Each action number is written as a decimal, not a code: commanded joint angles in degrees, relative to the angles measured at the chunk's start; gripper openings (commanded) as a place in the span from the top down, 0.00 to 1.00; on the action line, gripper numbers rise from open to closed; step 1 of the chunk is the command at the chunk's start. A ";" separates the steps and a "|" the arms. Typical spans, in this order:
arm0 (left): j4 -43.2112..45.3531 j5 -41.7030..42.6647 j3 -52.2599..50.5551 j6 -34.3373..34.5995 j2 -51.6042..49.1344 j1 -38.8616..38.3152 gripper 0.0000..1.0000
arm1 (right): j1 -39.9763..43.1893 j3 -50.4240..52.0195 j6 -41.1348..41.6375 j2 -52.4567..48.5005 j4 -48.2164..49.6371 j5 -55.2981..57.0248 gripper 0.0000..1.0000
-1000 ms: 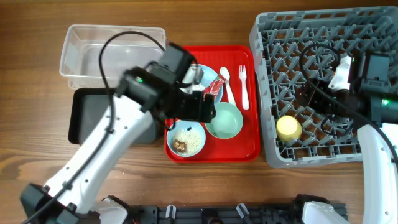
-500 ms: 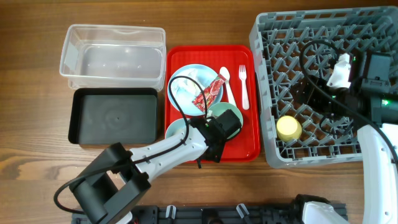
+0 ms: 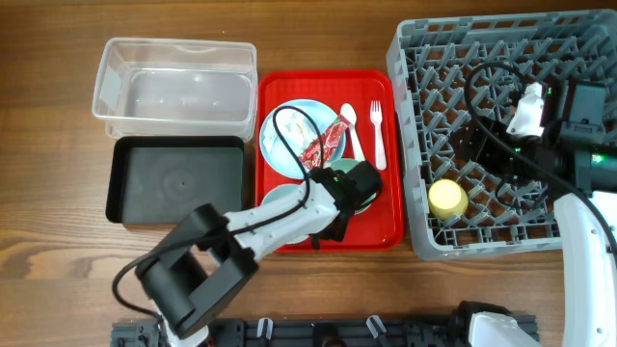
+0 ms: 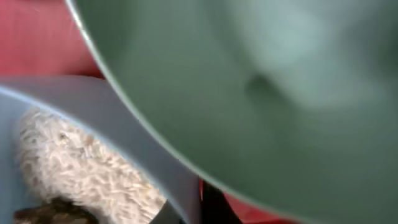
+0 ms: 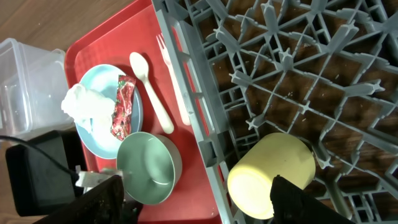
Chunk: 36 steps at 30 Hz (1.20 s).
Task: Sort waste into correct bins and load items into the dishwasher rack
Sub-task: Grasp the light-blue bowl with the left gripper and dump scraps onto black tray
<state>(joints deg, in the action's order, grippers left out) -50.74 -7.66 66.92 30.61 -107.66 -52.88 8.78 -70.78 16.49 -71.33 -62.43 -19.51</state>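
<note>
A: Entry one, left gripper (image 3: pixel 355 183): position and grip?
B: Low over the near half of the red serving tray (image 3: pixel 381 217), right on the pale blue bowl's rim. Its wrist view is a blur of that bowl's rim, with the claw clenched on it.
A: Entry two, right gripper (image 5: pixel 196 186)?
B: Above the grey dishwasher rack (image 3: pixel 453 58), fingers spread wide apart, released.
A: Entry three, dishes?
B: Yellow cup (image 5: pixel 270 171): in the rack, among the pegs toward its near-left corner. Light blue plate (image 5: pixel 102 140): far part of the red tray. Teal bowl: on the tray, just nearer than the plate. Pale blue bowl (image 4: pixel 143 162): just beside the teal one, on its left; whether the rims touch I cannot tell. White spoon (image 5: pixel 149 84) and white fork (image 5: pixel 174 74): side by side on the tray's right part, between plate and rack, spoon nearer the plate.
A: Entry four, waste?
B: Crumpled white napkin (image 5: pixel 87 102) and red snack wrapper (image 5: pixel 121 106): both on the plate, wrapper to the napkin's right. Rice grains (image 4: pixel 74 162) and brown scraps (image 4: pixel 43 213): inside the pale blue bowl.
A: Entry five, bins?
B: Clear plastic tub (image 3: pixel 174 92) and black tray (image 3: pixel 174 178): left of the red tray, tub on the far side, black tray just beside it on the near side
</note>
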 commanded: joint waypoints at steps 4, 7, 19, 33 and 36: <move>-9.18 0.59 6.21 0.26 7.48 1.84 0.96 | -0.24 -0.87 0.22 0.94 0.31 -1.14 0.22; -10.36 5.70 6.71 2.23 17.53 10.16 0.96 | -0.24 -0.87 0.22 0.94 0.17 -1.14 0.22; -3.93 79.52 -8.33 -30.91 16.70 72.46 0.96 | -0.24 -0.87 0.17 0.94 -1.27 -1.14 0.22; -8.55 95.62 -12.76 -48.83 11.67 77.24 0.96 | -0.24 -0.87 0.04 0.94 -1.16 -1.11 0.21; -9.22 96.32 -12.76 -43.52 11.45 77.75 0.96 | -0.24 -0.87 0.00 0.94 -1.25 -1.11 0.21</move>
<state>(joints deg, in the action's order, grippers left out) -56.36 80.60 54.22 -11.99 -95.68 24.29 8.78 -70.76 16.49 -71.29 -63.64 -19.51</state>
